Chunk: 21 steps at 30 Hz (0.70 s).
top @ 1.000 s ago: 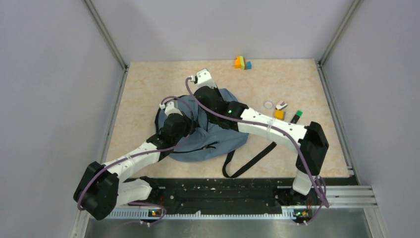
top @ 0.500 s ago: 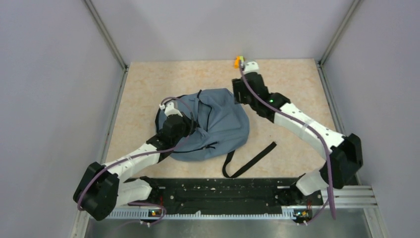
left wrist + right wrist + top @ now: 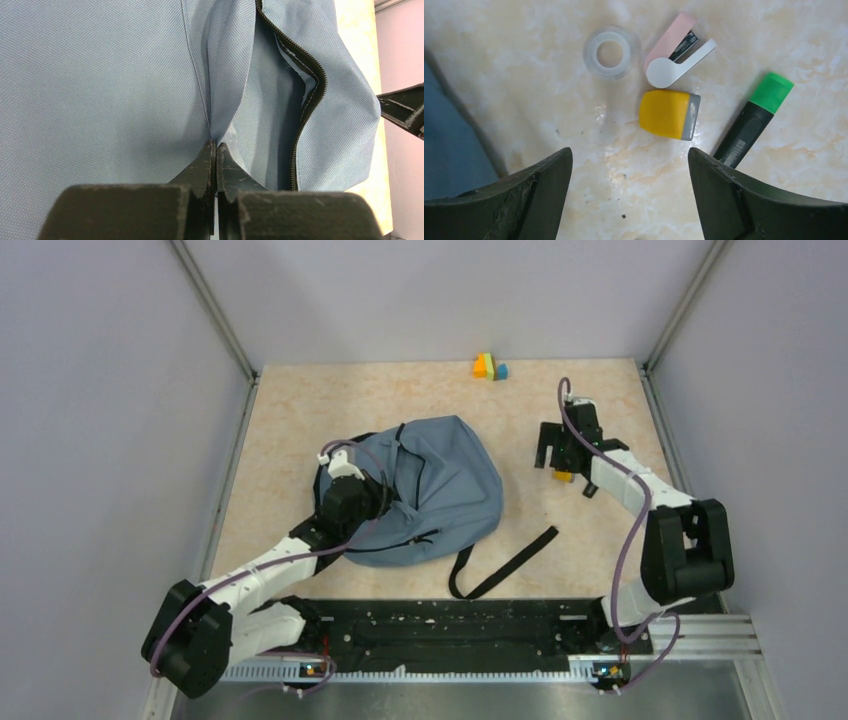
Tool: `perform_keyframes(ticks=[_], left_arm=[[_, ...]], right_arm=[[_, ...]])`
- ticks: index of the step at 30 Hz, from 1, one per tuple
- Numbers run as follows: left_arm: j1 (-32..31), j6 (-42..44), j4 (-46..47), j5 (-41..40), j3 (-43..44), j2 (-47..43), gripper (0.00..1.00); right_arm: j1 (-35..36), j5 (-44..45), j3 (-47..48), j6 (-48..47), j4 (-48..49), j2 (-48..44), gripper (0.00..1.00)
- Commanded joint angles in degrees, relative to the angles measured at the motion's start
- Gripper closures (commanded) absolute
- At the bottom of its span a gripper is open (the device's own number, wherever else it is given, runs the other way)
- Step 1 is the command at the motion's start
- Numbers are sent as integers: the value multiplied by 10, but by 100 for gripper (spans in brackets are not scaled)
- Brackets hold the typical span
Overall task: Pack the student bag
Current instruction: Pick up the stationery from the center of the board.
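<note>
We log: left claw (image 3: 216,150) pinching soft dusty-blue fabric backpack (image 3: 440,480) at its unzipped mouth; right claw (image 3: 630,156) spread above small yellow-grey block (image 3: 668,114), not yet packed.

Bench (image 3: 290,430): beige marbled top.
Middle-left: student bag (image 3: 445,490) lying flat, black strap (image 3: 505,562) trailing toward the near edge.
Far edge: coloured blocks (image 3: 490,366).
Right side: tape ring (image 3: 611,51), pink-white stapler (image 3: 676,57), yellow-grey piece (image 3: 669,114), green-capped marker (image 3: 751,122), near one another.
</note>
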Motion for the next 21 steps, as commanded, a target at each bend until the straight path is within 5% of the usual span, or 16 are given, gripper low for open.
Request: perform_keyframes(ticks=[1, 21], left_arm=[[0, 19, -20, 1, -13, -13, 100], [0, 15, -19, 3, -11, -18, 100]], right_arm=[[-39, -37, 0, -6, 52, 31, 15], [-50, 4, 29, -16, 60, 133, 19]])
